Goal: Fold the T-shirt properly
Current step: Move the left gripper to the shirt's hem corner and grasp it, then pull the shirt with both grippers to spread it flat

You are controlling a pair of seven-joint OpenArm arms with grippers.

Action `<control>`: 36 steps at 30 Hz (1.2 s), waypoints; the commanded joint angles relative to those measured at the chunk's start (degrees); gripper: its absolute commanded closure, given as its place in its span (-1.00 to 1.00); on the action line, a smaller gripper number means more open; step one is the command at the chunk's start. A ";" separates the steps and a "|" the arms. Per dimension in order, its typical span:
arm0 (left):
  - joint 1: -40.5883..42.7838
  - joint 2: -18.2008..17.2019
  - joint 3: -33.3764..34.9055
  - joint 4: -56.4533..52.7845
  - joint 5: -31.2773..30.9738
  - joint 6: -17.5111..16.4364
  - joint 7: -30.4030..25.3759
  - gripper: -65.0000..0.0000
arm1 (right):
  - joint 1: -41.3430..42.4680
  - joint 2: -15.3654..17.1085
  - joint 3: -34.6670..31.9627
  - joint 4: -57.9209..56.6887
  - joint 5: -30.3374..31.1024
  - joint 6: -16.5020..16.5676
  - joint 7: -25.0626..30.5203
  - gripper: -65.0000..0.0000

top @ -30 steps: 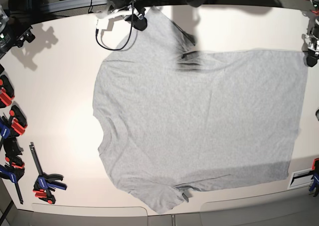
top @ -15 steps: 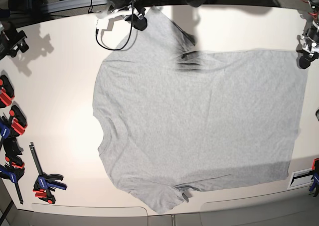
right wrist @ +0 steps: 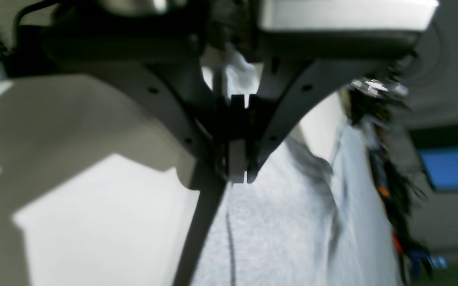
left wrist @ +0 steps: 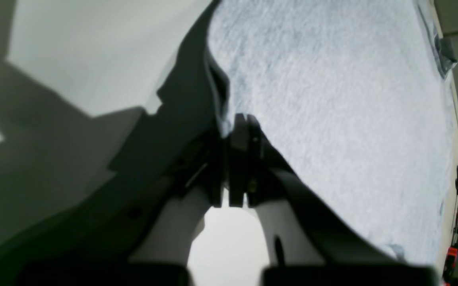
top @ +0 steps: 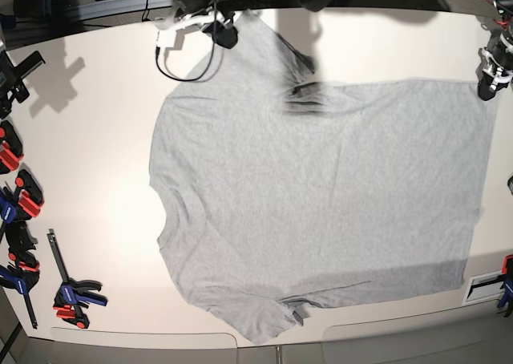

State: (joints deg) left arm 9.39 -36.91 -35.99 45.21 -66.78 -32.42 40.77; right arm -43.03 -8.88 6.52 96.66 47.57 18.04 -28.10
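Mostly cropped from the base view, both claws pinch the T-shirt (top: 321, 196): left claw (left wrist: 240, 131), right claw (right wrist: 239, 174)

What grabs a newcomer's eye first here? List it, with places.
The big grey T-shirt spread flat across the middle of the white table. Next, the red-and-blue clamps along the base view's left edge. Then the left gripper, shut at the shirt's far corner.

One T-shirt (top: 321, 196), two grippers: left gripper (left wrist: 240, 131), right gripper (right wrist: 239, 174).
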 commanded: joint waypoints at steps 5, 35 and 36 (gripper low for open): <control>2.38 -4.15 -0.39 0.52 -3.28 -2.45 0.63 1.00 | -2.01 -0.12 0.04 5.35 0.35 1.49 -2.62 1.00; 25.86 -4.13 -9.09 9.77 -18.22 -7.58 13.81 1.00 | -31.39 -0.12 1.44 26.03 -3.56 5.31 -5.33 1.00; 26.64 -3.67 -9.09 11.30 -18.22 -7.58 13.60 1.00 | -31.45 -0.12 1.44 26.53 -4.52 5.40 -5.18 1.00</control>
State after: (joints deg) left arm 35.42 -39.33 -44.49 56.07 -83.79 -39.31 55.11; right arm -73.36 -8.91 7.99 122.10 42.44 22.13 -33.93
